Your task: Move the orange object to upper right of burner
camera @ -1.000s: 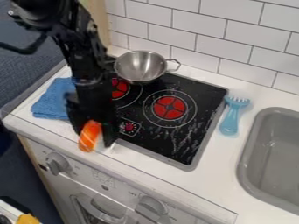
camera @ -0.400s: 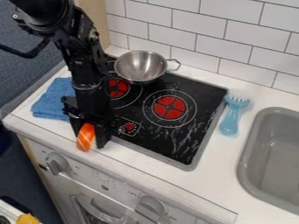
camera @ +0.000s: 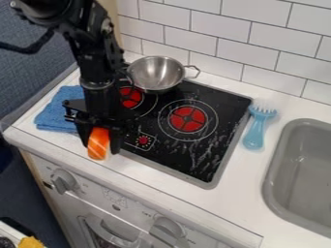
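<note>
Hand (camera: 100,147) hangs at the near left edge of the stovetop (camera: 197,162), closed on orange object (camera: 98,144), one finger to each side. Object's lower end pokes out below the fingertips; whether it clears the white surface (camera: 161,179) is hard to tell. Blue cloth (camera: 59,109) lies beside the arm (camera: 100,89).

Risks, as judged: object is long and smooth-looking, so a light grip could let it swivel or slide out. Carried low, its free end could catch the stovetop's rim and be knocked loose. Arm passes close to metal pot (camera: 156,74); a sweep too far back could shove it. At the right burner (camera: 188,119), early release would leave the object on the rings; overshoot could nudge the blue brush (camera: 255,134).
</note>
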Robot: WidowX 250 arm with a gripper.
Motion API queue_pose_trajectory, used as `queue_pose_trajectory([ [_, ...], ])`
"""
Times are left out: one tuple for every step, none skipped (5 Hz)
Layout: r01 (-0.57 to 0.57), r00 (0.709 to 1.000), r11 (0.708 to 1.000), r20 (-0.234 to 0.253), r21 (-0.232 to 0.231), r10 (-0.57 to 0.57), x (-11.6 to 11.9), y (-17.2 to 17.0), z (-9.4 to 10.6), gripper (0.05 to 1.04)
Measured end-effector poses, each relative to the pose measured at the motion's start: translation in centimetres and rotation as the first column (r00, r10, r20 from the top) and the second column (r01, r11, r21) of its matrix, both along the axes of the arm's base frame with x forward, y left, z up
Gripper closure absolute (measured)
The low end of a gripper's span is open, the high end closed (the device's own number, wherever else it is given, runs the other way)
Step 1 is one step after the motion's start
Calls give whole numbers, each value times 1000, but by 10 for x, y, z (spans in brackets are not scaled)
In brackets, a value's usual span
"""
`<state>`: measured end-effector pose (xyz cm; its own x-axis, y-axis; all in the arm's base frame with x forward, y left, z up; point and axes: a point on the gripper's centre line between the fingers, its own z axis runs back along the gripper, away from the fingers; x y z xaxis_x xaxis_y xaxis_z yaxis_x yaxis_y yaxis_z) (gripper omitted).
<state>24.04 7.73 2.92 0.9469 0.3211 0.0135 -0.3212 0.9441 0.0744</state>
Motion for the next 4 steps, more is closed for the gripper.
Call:
queue_pose_trajectory([
  [-250, 968, 968, 3, -23, 250, 7, -11, 13, 497],
  [-478, 877, 878, 49, 4, 477, 23, -33, 20, 497],
  [-679, 730, 730, 26, -78, 683, 35, -49, 26, 497],
  [-815, 575, 575, 12, -74, 818, 52, -60, 26, 497],
])
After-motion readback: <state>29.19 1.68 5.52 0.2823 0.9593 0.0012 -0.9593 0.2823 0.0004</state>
